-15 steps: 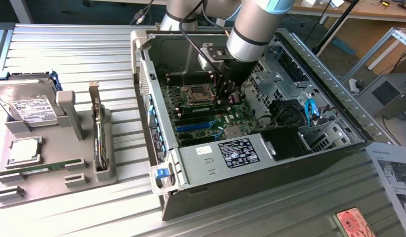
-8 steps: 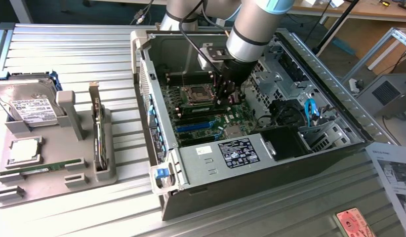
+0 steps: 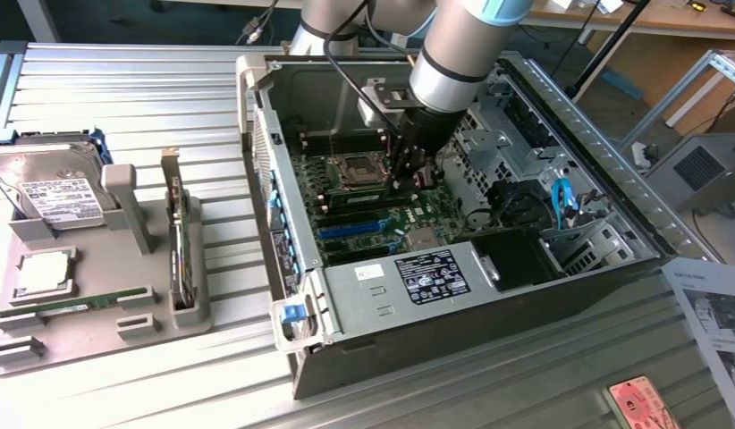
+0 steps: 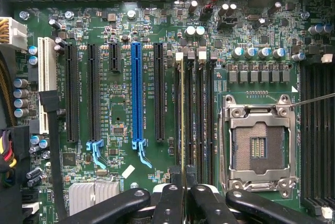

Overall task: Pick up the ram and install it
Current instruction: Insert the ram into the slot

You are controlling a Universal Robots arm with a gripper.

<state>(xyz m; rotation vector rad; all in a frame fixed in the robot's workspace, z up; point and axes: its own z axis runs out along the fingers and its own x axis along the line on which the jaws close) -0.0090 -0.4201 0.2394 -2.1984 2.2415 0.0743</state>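
Inside the open computer case (image 3: 380, 308), my gripper (image 3: 406, 179) points down at the motherboard's (image 3: 385, 223) memory slots. In the wrist view the gripper (image 4: 184, 185) is shut on the ram (image 4: 181, 109), which shows edge-on as a thin pale strip. The strip runs along the first black memory slot, between the long expansion slots and the CPU socket (image 4: 256, 145). I cannot tell whether the ram is pressed fully into the slot. The neighbouring memory slots (image 4: 201, 114) hold nothing.
On the exterior view's left stands a grey parts tray (image 3: 105, 331). It holds a silver hard drive (image 3: 46, 183), a card with a metal bracket (image 3: 177, 241) and another green stick (image 3: 75, 305). Case walls, a drive cage and cables (image 3: 559, 201) crowd the arm.
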